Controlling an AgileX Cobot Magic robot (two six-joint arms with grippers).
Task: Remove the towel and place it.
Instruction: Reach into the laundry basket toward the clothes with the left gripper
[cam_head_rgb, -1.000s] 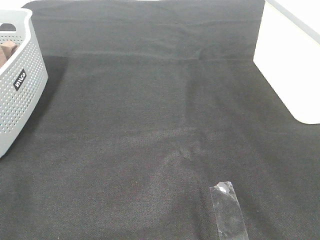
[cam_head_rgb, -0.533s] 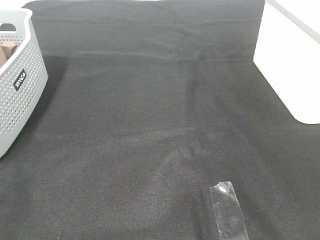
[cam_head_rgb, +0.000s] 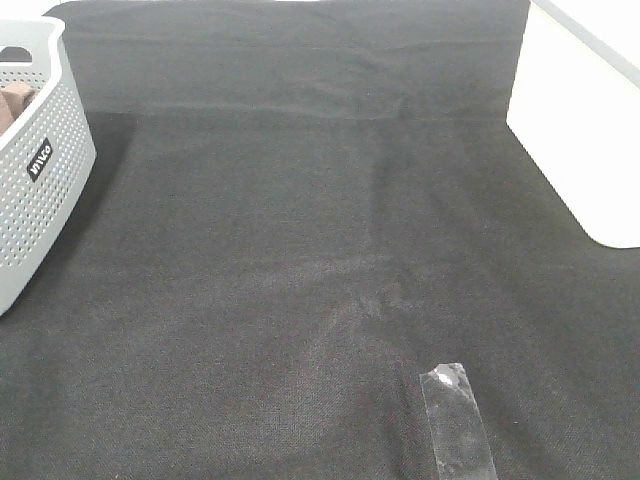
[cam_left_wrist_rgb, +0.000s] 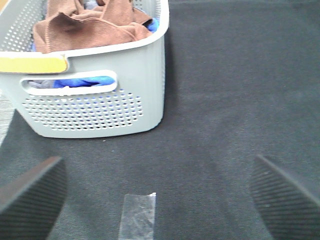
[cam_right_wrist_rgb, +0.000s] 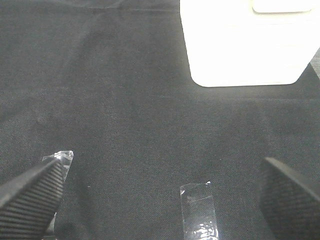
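The reddish-brown towel (cam_left_wrist_rgb: 90, 25) lies bunched inside a grey perforated basket (cam_left_wrist_rgb: 100, 55), on top of something blue. In the exterior high view only a small bit of the towel (cam_head_rgb: 15, 100) shows over the basket (cam_head_rgb: 40, 190) at the far left. My left gripper (cam_left_wrist_rgb: 156, 165) hangs open over the black cloth a short way in front of the basket, with nothing between its dark ribbed fingers (cam_left_wrist_rgb: 30, 200). My right gripper (cam_right_wrist_rgb: 162, 165) is also open and empty above the cloth. Neither arm appears in the exterior high view.
A black cloth (cam_head_rgb: 300, 250) covers the table. A white box (cam_head_rgb: 580, 130) stands at the right edge, also seen from the right wrist as the white box (cam_right_wrist_rgb: 245, 45). Strips of clear tape (cam_head_rgb: 455, 420) (cam_left_wrist_rgb: 137, 217) (cam_right_wrist_rgb: 200, 210) stick to the cloth near the front.
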